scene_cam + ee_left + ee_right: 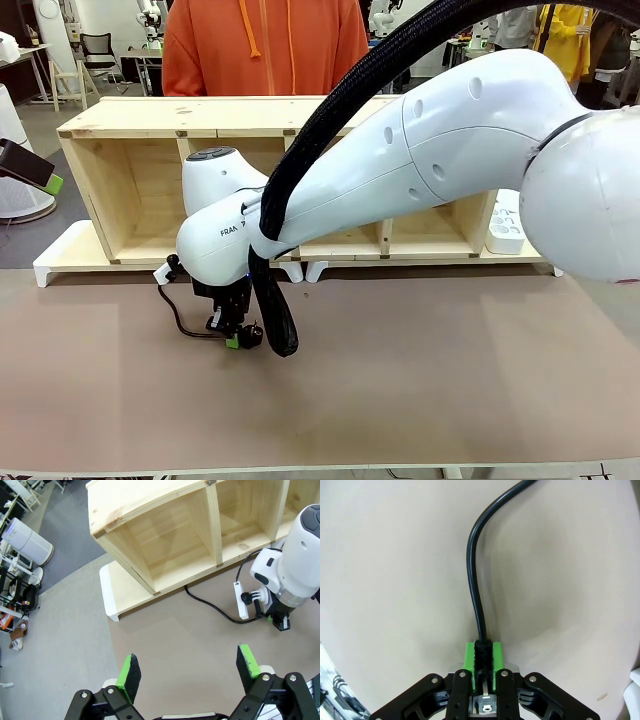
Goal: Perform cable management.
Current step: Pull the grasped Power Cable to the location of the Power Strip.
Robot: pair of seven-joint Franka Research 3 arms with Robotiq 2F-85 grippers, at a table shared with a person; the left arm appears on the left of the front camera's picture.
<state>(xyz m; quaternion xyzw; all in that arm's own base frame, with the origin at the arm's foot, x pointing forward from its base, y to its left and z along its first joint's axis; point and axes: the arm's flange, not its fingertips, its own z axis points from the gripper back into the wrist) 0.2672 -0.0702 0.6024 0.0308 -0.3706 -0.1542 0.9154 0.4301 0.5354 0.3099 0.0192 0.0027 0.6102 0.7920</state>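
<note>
The cable (471,555) is lying loose on the desk (420,390) in front of the wooden shelf (200,118). In the left wrist view it comes out from near the shelf's foot, curves across the desk past the white camera mount on the right arm's wrist, and ends up in the right gripper (481,655). That gripper's fingers (468,656) are clamped tight on what looks like the ribbed collar by the plug end. The plug itself is tucked in between them, so it's hard to say much more. The gripper sits low, right down at the desk surface.

The left gripper (188,670) hangs well off to the side with its fingers wide apart and nothing in them. A person (265,45) in orange stands behind the shelf, hands not in on it.

Progress-wise this reads as early days. The grab looks done, but the cord is one sloppy loop on the desk, not coiled, routed or tucked anywhere. Pretty much all the actual tidying looks left to do.
</note>
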